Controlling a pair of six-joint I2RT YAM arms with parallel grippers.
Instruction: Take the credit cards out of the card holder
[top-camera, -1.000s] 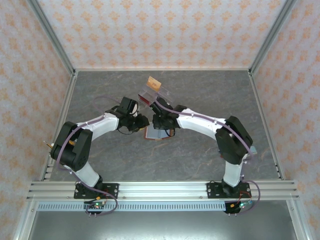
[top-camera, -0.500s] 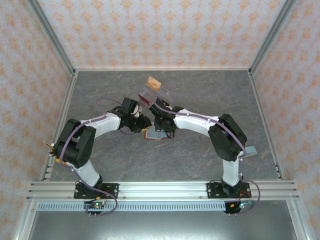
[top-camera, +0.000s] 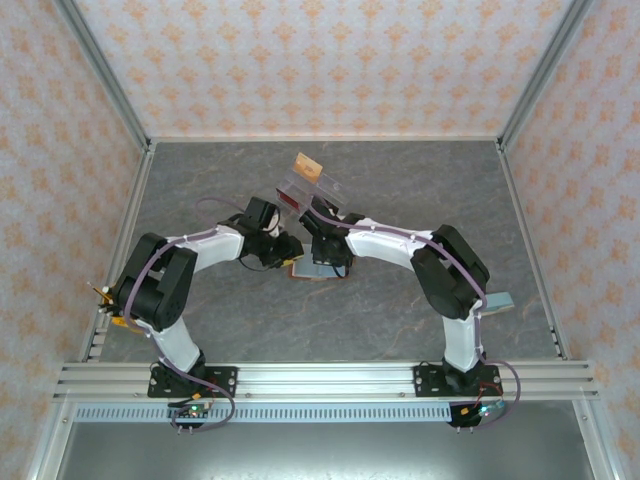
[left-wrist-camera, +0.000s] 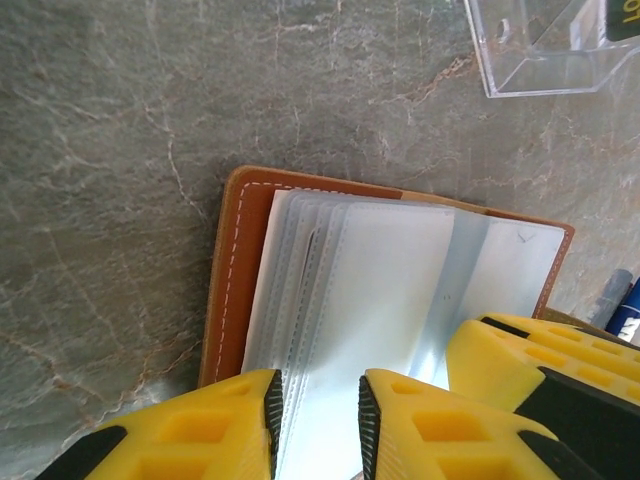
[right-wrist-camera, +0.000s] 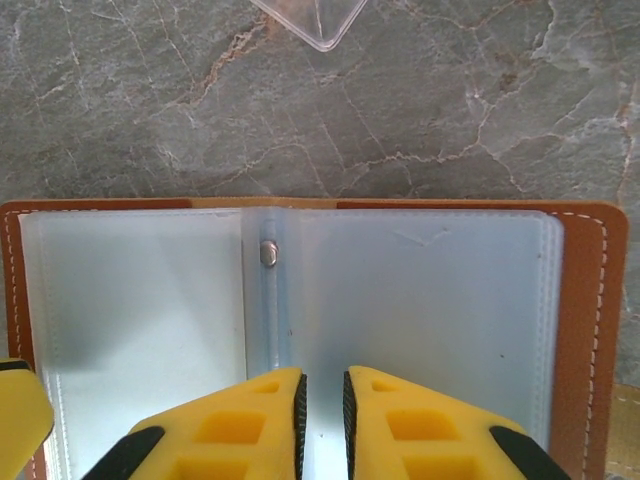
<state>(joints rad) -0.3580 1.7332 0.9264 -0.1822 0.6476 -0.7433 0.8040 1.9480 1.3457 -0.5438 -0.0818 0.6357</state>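
My left end effector (left-wrist-camera: 315, 420) narrow, empty just above the card holder's fanned clear sleeves (left-wrist-camera: 380, 290); right end effector (right-wrist-camera: 321, 420) narrow over centre fold (right-wrist-camera: 268, 310), grip unclear.

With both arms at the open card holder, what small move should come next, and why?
Both exposed sleeves of the card holder look empty, and more lie stacked, so the left fingers should probably fold the sleeve below them aside.
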